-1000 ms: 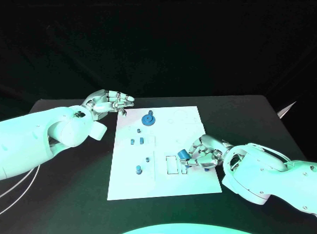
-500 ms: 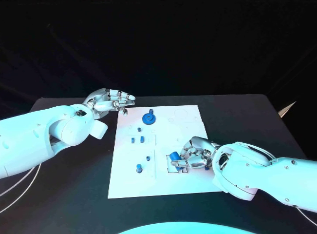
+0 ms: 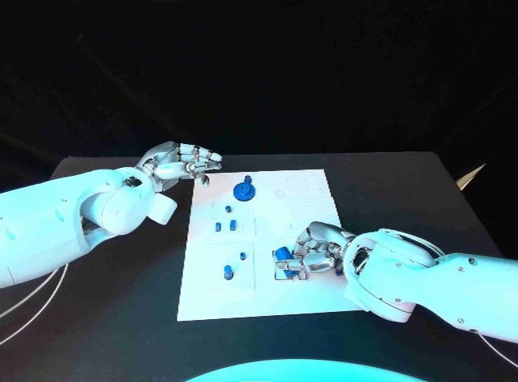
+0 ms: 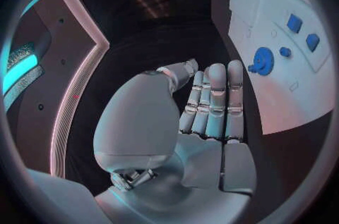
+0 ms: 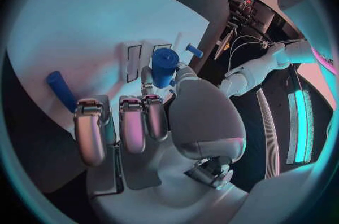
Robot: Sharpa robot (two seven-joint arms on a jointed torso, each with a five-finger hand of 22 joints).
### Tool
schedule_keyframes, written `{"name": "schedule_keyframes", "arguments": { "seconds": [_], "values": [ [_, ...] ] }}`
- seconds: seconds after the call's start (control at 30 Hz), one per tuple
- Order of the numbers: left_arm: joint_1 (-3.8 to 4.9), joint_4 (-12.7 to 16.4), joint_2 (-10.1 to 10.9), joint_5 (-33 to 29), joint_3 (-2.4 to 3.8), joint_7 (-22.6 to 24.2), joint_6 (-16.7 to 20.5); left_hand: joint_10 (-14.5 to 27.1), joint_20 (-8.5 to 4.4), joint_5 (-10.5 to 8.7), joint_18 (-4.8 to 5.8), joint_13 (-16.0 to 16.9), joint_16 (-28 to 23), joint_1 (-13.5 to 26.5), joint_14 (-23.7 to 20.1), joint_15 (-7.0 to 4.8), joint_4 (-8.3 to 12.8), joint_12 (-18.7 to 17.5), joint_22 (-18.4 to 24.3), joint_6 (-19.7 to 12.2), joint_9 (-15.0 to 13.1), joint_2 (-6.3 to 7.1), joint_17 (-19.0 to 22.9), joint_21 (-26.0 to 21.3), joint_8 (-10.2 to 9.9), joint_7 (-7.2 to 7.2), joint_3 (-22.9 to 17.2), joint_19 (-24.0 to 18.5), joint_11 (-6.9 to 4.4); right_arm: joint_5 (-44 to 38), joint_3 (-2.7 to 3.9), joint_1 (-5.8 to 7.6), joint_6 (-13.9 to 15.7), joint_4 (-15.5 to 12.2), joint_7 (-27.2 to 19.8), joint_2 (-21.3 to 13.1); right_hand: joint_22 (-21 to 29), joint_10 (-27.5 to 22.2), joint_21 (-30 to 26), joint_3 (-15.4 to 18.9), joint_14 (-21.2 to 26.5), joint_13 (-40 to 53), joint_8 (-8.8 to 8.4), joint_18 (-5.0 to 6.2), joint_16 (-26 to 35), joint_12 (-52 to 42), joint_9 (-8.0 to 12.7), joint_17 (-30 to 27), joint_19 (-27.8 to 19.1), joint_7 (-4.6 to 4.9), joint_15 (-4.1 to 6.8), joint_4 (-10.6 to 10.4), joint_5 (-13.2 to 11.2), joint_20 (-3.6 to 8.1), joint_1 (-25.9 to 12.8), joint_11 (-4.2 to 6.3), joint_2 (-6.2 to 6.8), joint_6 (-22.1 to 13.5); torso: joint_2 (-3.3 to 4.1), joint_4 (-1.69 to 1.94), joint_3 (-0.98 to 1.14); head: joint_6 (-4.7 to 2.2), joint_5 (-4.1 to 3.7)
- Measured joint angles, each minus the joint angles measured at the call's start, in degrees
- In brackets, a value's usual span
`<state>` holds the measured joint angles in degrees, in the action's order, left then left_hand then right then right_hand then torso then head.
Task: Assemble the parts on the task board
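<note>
— Surface? Black table (image 3: 121, 314), white board (image 3: 310, 294) at centre, dark backdrop behind.
— Hands? Right hand (image 3: 316, 253) clamped on blue peg (image 5: 164, 66) over the board; left hand (image 3: 181, 165) curled, holding nothing, beside the board's far corner.

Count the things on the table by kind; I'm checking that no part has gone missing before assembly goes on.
Task board: 1
Round blue part: 1
Small blue parts lying or standing on the board: 6, as far as I can make out
Held blue part, in the right hand: 1
Total: 9
</note>
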<state>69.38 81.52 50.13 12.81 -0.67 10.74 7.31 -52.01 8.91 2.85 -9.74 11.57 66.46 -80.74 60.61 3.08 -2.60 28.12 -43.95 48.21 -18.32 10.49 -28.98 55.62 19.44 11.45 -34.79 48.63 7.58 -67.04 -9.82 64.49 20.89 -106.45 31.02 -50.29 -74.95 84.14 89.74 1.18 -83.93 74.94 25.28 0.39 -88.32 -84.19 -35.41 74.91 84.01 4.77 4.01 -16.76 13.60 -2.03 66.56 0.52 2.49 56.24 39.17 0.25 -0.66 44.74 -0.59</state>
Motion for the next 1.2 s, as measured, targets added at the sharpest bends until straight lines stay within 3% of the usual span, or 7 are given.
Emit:
{"name": "schedule_keyframes", "arguments": {
  "seconds": [0.27, 0.33, 0.43, 0.9, 1.2],
  "values": [
    [0.01, 0.03, 0.04, 0.0, 0.0, -0.07, -0.01, 0.0, 0.0, 0.0, 0.0, 0.0, 0.0, 0.0, 0.0, 0.0, 0.0, 0.0, 0.06, 0.0, 0.01, 0.0, 0.0, 0.0, 0.0, 0.0, 0.0, 0.0, 0.0, -0.8, 0.0, 0.0, -0.07, 0.92, 0.12, 0.67, 0.01, -0.19, 0.0, 0.82, -0.21, -0.01, 0.44, 0.0, 0.0, 0.28, -0.35, 0.0, 0.0, -0.79, 0.21, -0.04, 0.0, 0.0, -1.72, 0.21, -0.06, 0.8, 0.0, -0.02, 0.0, 0.03, 0.04],
    [0.01, 0.04, 0.06, 0.0, 0.0, -0.09, -0.02, 0.0, 0.0, 0.0, 0.0, 0.0, 0.0, 0.0, 0.0, 0.0, 0.0, 0.0, 0.06, 0.0, 0.01, 0.0, 0.0, 0.0, 0.0, 0.0, 0.0, 0.0, 0.0, -1.32, 0.0, -0.01, -0.07, 1.17, 0.27, 0.92, 0.01, -0.19, 0.0, 1.41, -0.21, -0.01, 0.68, 0.0, 0.0, 0.45, -0.57, 0.0, 0.0, -1.61, 0.21, -0.09, 0.0, 0.0, -2.99, 0.21, 0.1, 1.63, -0.01, -0.02, 0.0, 0.03, 0.04],
    [0.01, 0.05, 0.1, 0.0, 0.0, -0.12, -0.02, 0.0, 0.0, 0.0, 0.0, 0.01, 0.0, 0.0, 0.0, 0.0, 0.0, 0.21, 0.06, 0.0, 0.01, 0.0, 0.0, 0.0, 0.0, 0.0, 0.0, 0.0, 0.0, -2.42, 0.0, -0.01, -0.12, 1.41, 0.58, 1.19, 0.01, -0.2, 0.0, 2.25, -0.2, -0.01, 0.92, 0.0, 0.0, 0.68, -0.8, 0.0, 0.0, -1.92, 0.21, 0.0, 0.01, 0.0, -4.11, 0.21, 0.16, 1.95, -0.02, -0.02, 0.0, 0.03, 0.04],
    [0.01, 0.07, 0.28, 0.0, 0.0, -0.34, -0.02, 0.0, 0.0, 0.0, 0.0, -0.05, 0.0, 0.0, 0.0, 0.0, 0.0, 0.22, 0.05, 0.0, 0.02, 0.0, 0.0, 0.0, 0.0, 0.0, 0.0, 0.0, 0.0, -7.32, 0.0, -0.03, -0.46, 1.57, 1.96, 1.5, 0.02, -0.21, 0.0, 4.43, -0.2, -0.02, 1.35, 0.0, 0.0, 1.56, -0.82, -0.01, 0.0, -1.51, 0.21, -0.16, 0.04, -0.01, -6.32, 0.21, 0.45, 1.27, -0.04, -0.02, 0.03, -0.04, -0.1],
    [0.01, 0.1, 0.35, 0.0, 0.0, -0.38, -0.01, 0.0, 0.0, 0.0, 0.0, -0.04, 0.0, 0.0, 0.0, 0.0, 0.0, 0.22, 0.05, 0.0, 0.02, 0.0, 0.0, 0.0, 0.0, 0.0, 0.0, 0.0, 0.0, -9.28, 0.0, -0.21, 0.09, -0.14, 2.13, 0.53, 0.03, -0.21, 0.0, 4.48, -0.2, -0.02, 1.34, 0.0, 0.0, 1.56, -0.82, -0.01, 0.0, -1.51, 0.21, -0.1, 0.04, -0.01, -6.32, 0.21, 0.45, 1.26, -0.04, -0.04, 0.06, -0.11, -0.05]
  ]
}}
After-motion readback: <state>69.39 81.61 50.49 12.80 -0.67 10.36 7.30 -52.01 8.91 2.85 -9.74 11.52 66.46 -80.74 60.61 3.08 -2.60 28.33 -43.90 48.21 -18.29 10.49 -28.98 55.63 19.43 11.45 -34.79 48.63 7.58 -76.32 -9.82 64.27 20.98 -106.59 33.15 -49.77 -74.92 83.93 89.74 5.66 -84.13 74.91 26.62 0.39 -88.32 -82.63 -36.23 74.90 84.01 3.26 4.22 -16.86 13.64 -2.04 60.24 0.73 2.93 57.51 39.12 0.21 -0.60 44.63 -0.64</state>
